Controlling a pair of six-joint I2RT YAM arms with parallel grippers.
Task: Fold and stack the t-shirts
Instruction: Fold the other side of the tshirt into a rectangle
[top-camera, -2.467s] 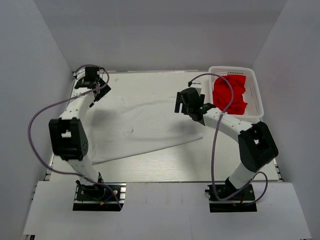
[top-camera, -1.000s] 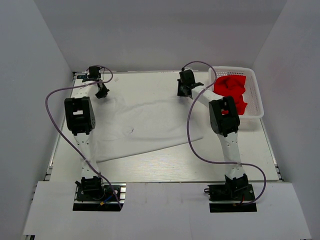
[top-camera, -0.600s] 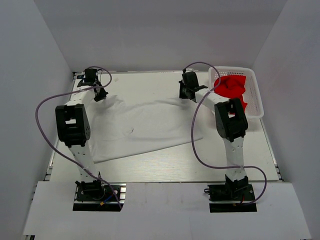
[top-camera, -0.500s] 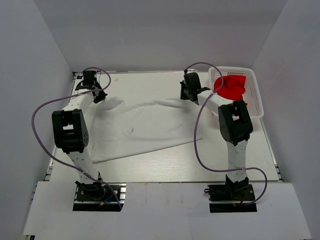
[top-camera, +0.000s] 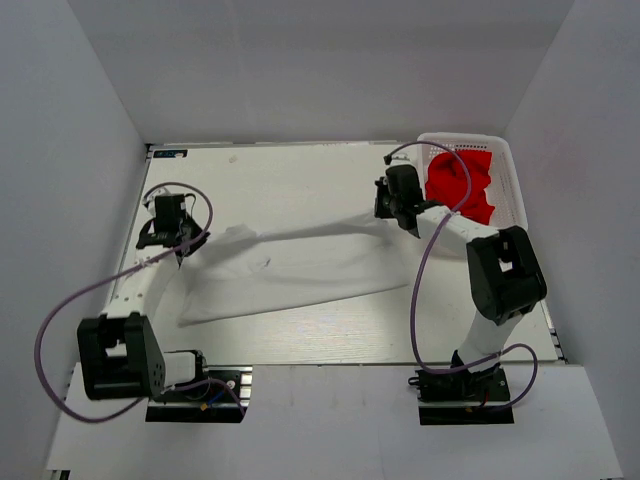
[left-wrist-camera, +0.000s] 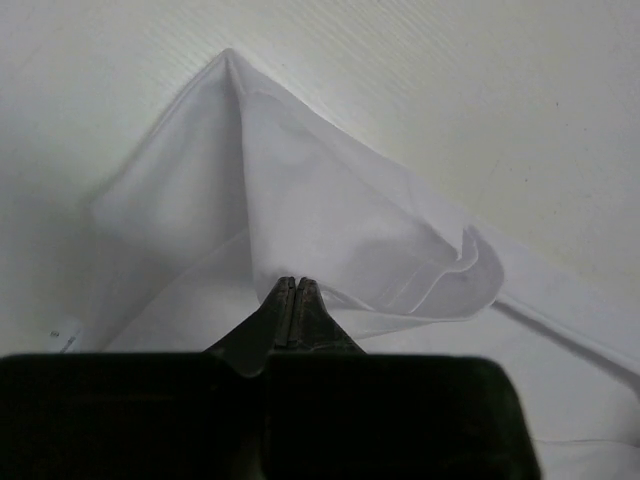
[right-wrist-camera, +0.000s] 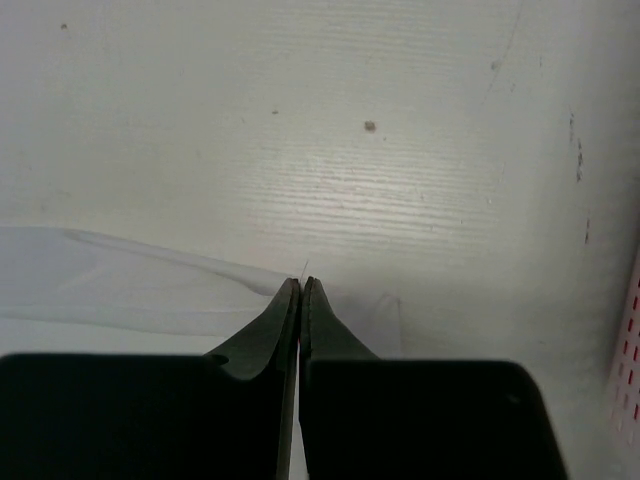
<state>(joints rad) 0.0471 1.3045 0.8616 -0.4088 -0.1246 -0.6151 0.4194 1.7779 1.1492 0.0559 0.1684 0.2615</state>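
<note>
The large white t-shirt (top-camera: 300, 265) lies stretched across the table's middle, and its far edge is lifted between my two grippers. My left gripper (top-camera: 183, 243) is shut on the shirt's left corner. In the left wrist view the jaws (left-wrist-camera: 297, 282) pinch a raised fold of white t-shirt (left-wrist-camera: 330, 200). My right gripper (top-camera: 388, 213) is shut on the shirt's right end. In the right wrist view the white t-shirt (right-wrist-camera: 150, 285) runs from the left into the gripper (right-wrist-camera: 301, 283). The red t-shirt (top-camera: 460, 185) sits crumpled in the basket.
A white lattice basket (top-camera: 470, 137) stands at the back right corner, just right of my right gripper; its wall (right-wrist-camera: 628, 360) shows at the right wrist view's edge. Purple cables loop off both arms. Bare table (top-camera: 290, 170) lies beyond the shirt.
Both arms have drawn back from the table's far edge toward the near side, carrying the white shirt's far edge with them. Both grippers have closed.
</note>
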